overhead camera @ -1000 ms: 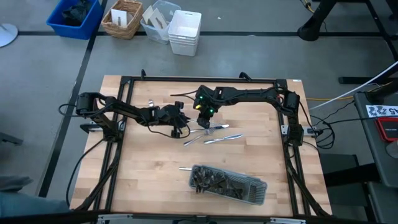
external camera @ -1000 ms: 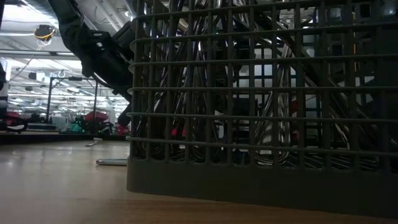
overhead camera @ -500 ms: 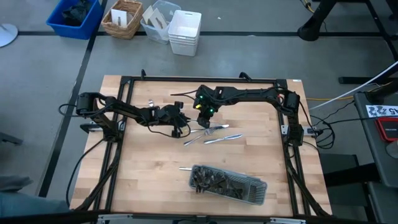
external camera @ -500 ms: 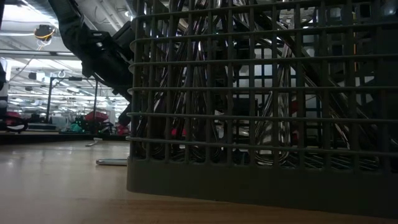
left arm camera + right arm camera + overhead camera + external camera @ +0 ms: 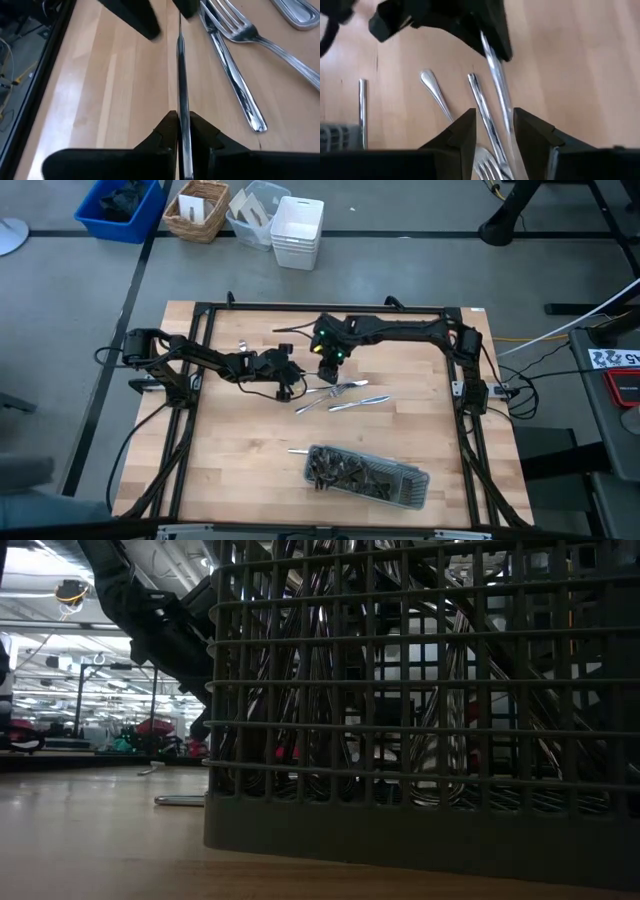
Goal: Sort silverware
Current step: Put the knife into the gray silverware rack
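My left gripper, left of the table's middle, is shut on a slim silver piece of silverware seen edge-on. The piece reaches out to my right gripper, whose open fingers stand on either side of its far end. Whether they touch it I cannot tell. On the wood beside them lie a fork and two more pieces. The dark grey mesh tray stands near the front edge with several pieces of silverware in it. My left gripper pinches one end of the slim piece between its two fingers. The fingers come slanting down from the table's left. The piece runs straight on from them, along their line. It looks lifted clear of the wood.
A single piece lies just left of the tray. Another small one lies near the far left. A black frame rims the table. Bins and a basket stand on the floor beyond the far edge.
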